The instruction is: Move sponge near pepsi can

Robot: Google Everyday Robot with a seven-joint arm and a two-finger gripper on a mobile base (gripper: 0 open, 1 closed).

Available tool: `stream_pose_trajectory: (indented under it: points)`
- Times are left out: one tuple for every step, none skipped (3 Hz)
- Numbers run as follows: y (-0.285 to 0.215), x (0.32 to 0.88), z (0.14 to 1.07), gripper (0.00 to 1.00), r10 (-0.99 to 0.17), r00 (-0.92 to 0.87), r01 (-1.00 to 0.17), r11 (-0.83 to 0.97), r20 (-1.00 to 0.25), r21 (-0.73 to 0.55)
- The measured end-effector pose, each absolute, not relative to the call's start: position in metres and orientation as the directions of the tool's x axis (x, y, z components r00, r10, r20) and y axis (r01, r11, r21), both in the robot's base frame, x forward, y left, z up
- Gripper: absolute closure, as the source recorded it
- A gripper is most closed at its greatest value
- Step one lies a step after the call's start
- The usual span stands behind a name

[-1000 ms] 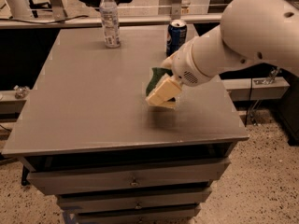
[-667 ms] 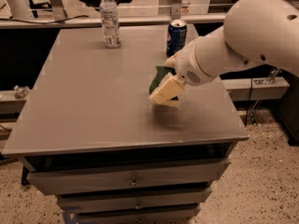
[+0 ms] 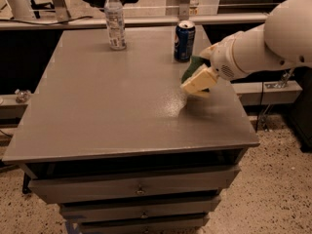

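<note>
The sponge (image 3: 190, 68) shows as a dark green patch behind my pale yellow gripper fingers (image 3: 200, 81). My gripper (image 3: 197, 78) is shut on the sponge and holds it just above the right part of the grey table (image 3: 107, 106). The white arm reaches in from the right. The pepsi can (image 3: 184, 41), dark blue with a silver top, stands upright on the table's back right part, a short way behind and slightly left of the sponge. Most of the sponge is hidden by the gripper.
A clear plastic water bottle (image 3: 114, 18) stands at the back of the table, left of the can. The table's right edge is close under the arm. Drawers (image 3: 141, 189) sit below the tabletop. Chairs and a rail lie behind.
My gripper has carried the sponge back and to the right, closer to the pepsi can. The can and bottle have not moved.
</note>
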State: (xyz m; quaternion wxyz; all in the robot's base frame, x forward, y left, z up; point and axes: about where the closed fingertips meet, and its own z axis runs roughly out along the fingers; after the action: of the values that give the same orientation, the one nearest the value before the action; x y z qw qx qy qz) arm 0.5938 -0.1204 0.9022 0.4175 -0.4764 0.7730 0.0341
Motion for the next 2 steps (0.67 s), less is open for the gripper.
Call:
stream_pose_trajectory:
  points:
    - [-0.142, 0.629, 0.904, 1.00, -0.683, -0.199, -0.724, 0.586, -0.703, -0.364]
    - [-0.152, 0.667, 0.900, 1.00, -0.661, -0.208, -0.695, 0.619, -0.721, -0.367]
